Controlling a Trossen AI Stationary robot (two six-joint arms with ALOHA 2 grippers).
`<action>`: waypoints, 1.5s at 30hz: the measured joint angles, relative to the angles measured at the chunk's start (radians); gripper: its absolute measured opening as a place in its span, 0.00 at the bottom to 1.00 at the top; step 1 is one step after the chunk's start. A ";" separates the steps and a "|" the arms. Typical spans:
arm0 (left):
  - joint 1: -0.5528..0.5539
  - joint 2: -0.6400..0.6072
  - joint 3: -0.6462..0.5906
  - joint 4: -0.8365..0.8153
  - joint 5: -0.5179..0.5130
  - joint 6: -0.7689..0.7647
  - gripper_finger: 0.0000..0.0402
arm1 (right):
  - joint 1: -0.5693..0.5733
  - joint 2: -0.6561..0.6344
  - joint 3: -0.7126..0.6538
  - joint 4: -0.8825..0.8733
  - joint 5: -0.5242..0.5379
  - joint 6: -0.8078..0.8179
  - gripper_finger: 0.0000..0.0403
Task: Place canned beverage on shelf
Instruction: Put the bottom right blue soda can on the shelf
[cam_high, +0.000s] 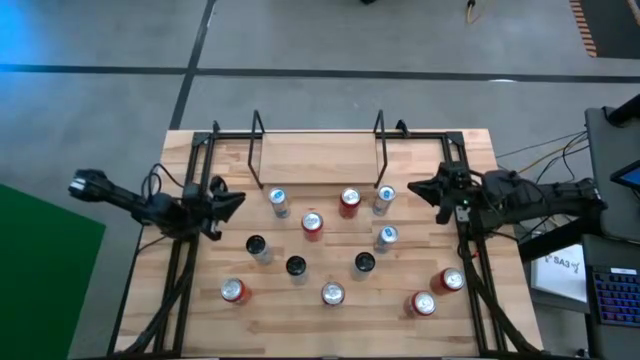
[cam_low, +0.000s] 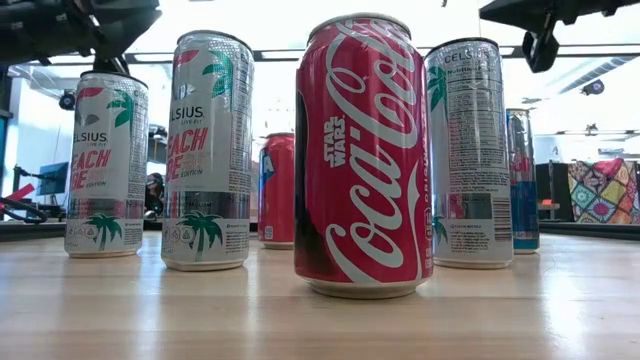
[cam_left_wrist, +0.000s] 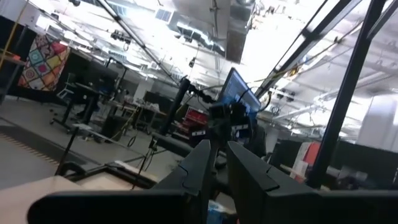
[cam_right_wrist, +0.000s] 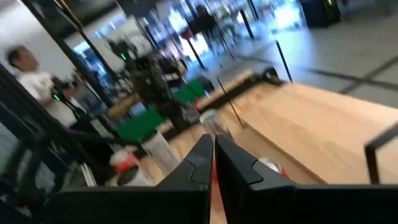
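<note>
Cans of drink, a dozen or so, stand upright and scattered over the wooden table (cam_high: 330, 262), none of them held and none yet on the shelf (cam_high: 318, 158), which sits empty at the far edge, beyond both claws. The left gripper (cam_high: 228, 200) hovers at the table's left side with its dark fingers nearly together on nothing; the nearest silver can (cam_high: 279, 202) stands just beside its tip, toward the table's middle. The right gripper (cam_high: 424, 188) hovers at the right side, fingers pressed fully together and empty, with another silver can (cam_high: 383, 199) just beside its tip. Likely trouble: the cans stand close, so a claw reaching for one could knock its neighbour over, and a tall slim can would tip easily and roll. Smooth painted metal may slip in a narrow grip. On the way to the shelf, a carried can could catch on one of the thin rod loops. Seen from table height, the red cola can (cam_low: 363, 155) is a glossy cylinder with white script; the pale energy drink cans (cam_low: 207, 150) are taller and slimmer, printed with palm trees. The shelf is thin black metal rod with two upright loop ends over a light wooden floor; the tabletop is pale jointed planks.
</note>
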 joint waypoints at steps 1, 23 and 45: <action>0.000 0.023 0.015 0.000 -0.003 -0.006 0.09 | 0.000 0.012 0.021 -0.029 0.000 0.004 0.02; 0.000 0.249 0.484 -0.738 -0.004 0.193 0.09 | 0.000 0.266 0.230 -0.279 -0.117 0.079 0.02; 0.000 0.261 0.476 -0.644 0.022 0.258 0.09 | 0.000 0.559 0.536 -0.754 -0.114 -0.018 0.02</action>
